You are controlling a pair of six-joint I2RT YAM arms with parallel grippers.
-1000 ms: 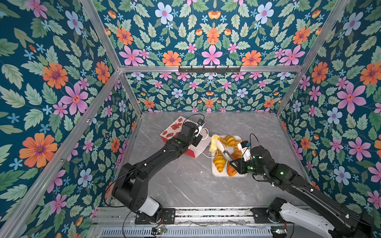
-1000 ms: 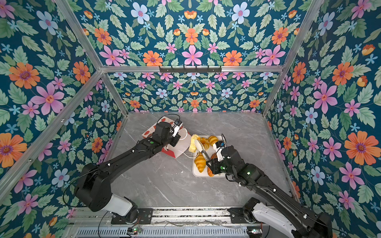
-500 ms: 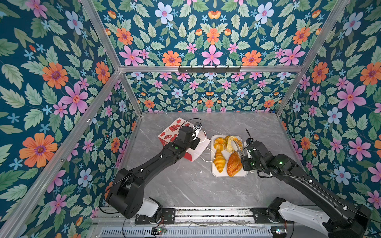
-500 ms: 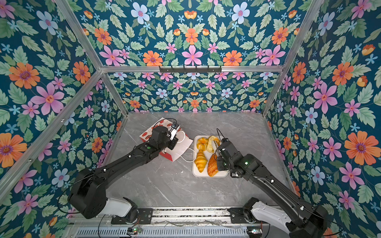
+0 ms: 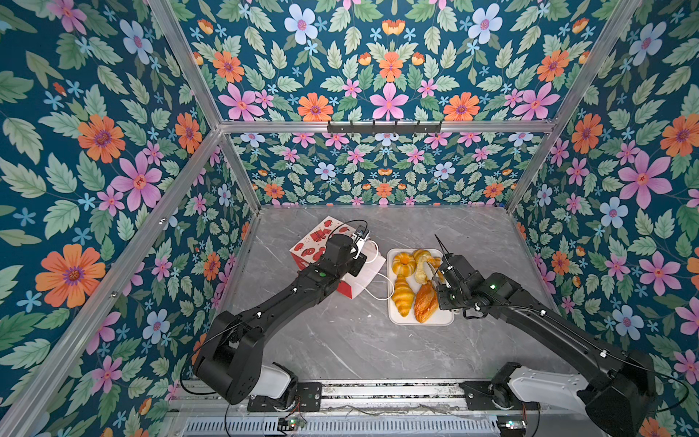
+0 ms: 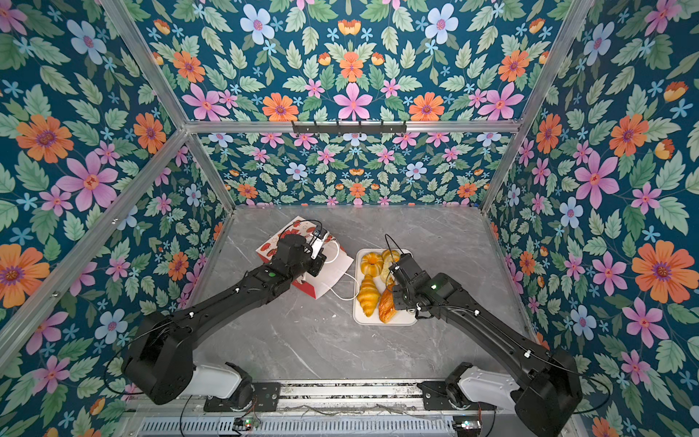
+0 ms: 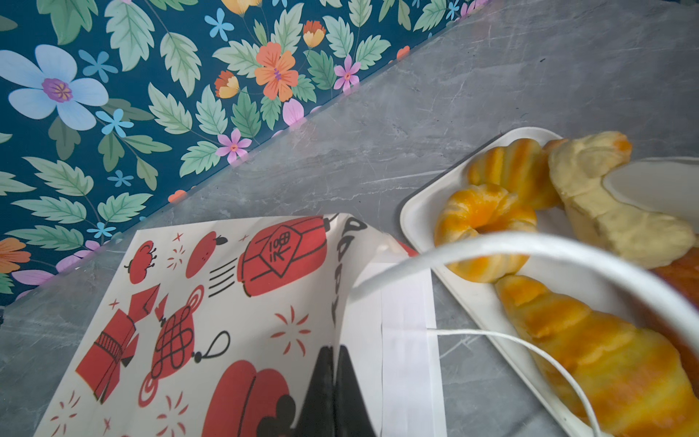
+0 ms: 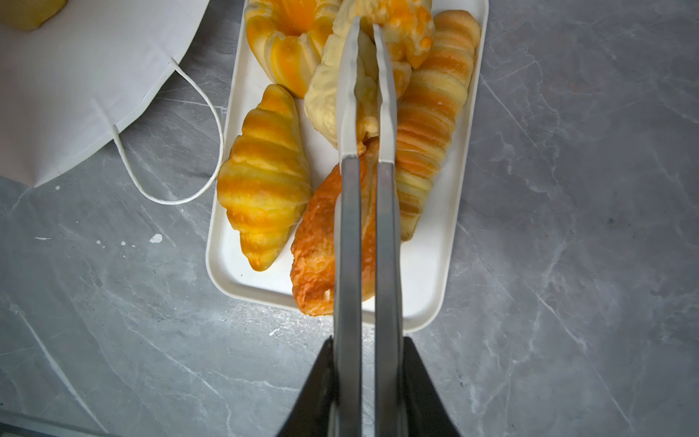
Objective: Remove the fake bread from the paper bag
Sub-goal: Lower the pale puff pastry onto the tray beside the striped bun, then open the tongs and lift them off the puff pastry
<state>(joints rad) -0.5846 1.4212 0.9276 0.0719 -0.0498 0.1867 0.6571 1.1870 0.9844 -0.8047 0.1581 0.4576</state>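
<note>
Bare tabletop [image 5: 340,340] front and back; paper bag [image 5: 314,246], cord handle [image 8: 220,151], laden tray [image 5: 420,321] close together mid-table.

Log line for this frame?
left gripper: shut on paper bag edge | right gripper: shut on tongs | tongs: pinching pale pastry over tray

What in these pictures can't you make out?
- Inside of the white-and-red paper gift bag: the left arm reaches over it in both top views; the left wrist view shows only its outside.
- Yellow lump in the right wrist view: cut off by the frame corner, unidentifiable.
- Long striped golden loaf: the right arm largely hides it in both top views.
- Whether the metal tongs squeeze the pale twisted pastry: the right wrist view cannot settle it.
</note>
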